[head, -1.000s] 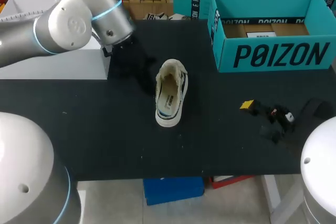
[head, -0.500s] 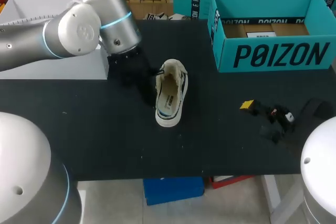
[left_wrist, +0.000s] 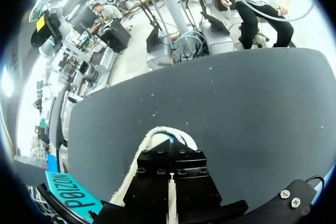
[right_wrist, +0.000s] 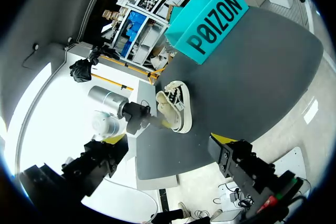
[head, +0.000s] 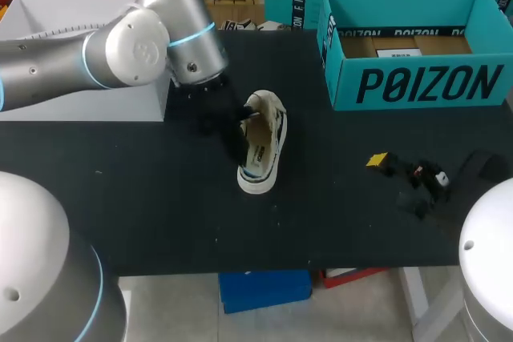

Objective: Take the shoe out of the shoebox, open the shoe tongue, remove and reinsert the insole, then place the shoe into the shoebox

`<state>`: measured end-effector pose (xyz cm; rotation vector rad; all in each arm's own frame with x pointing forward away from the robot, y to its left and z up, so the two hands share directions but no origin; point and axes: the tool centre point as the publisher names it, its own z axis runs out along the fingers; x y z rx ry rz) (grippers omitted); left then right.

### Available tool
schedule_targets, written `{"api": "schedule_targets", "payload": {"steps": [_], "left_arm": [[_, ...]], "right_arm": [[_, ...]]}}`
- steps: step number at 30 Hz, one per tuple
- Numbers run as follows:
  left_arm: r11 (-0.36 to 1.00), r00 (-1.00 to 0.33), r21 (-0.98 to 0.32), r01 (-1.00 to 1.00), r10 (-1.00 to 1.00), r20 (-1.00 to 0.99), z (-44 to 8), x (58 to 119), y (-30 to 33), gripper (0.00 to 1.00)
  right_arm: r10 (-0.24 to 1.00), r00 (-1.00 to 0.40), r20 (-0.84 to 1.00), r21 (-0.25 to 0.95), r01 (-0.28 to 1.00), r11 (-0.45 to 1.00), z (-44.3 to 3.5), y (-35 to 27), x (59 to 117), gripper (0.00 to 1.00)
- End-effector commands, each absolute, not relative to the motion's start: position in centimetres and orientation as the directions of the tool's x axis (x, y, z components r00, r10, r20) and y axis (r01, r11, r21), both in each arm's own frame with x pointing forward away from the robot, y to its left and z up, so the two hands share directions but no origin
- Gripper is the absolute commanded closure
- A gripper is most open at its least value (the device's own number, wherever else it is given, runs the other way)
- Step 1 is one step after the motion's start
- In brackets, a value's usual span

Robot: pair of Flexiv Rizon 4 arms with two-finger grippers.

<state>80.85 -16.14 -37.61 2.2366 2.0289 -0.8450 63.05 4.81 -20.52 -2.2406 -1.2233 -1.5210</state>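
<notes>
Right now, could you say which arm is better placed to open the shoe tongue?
Left: the left claw is at the white canvas shoe's opening; the right claw sits well away from it.

You had open table (head: 160,198) on the near side of the shoe (head: 262,152) and along its right flank, as far as the right gripper (head: 398,182), which sat high over the surface. The shoe's left side was blocked by the left arm (head: 136,38), with the left gripper (head: 240,122) right at the shoe's collar (contact unclear). The shoebox (head: 417,46) walled off the far right corner with its top open, well apart from the shoe.
</notes>
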Motion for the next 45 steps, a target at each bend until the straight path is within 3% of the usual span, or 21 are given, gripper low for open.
{"api": "schedule_targets", "payload": {"steps": [1, 21, 34, 45], "left_arm": [[-0.167, 0.022, -0.354, 0.920, 0.925, -0.380, -38.4, 81.3, -16.9, 1.00], [-0.170, 0.019, -0.379, 0.909, 0.928, -0.371, -39.7, 81.5, -17.2, 1.00], [-0.277, 0.188, -0.340, 0.899, 0.944, -0.270, -40.3, 82.5, -19.3, 1.00], [-0.277, 0.228, -0.240, 0.930, 0.950, -0.212, -41.5, 82.6, -19.0, 1.00]], "right_arm": [[0.521, 0.148, 0.841, -0.048, 0.979, -0.199, -20.6, 4.4, 63.0, 0.00], [0.521, 0.148, 0.841, -0.048, 0.979, -0.199, -20.6, 4.4, 63.0, 0.00], [0.521, 0.148, 0.841, -0.048, 0.979, -0.199, -20.6, 4.4, 63.0, 0.00], [0.521, 0.148, 0.841, -0.048, 0.979, -0.199, -20.6, 4.4, 63.0, 0.00]]}}
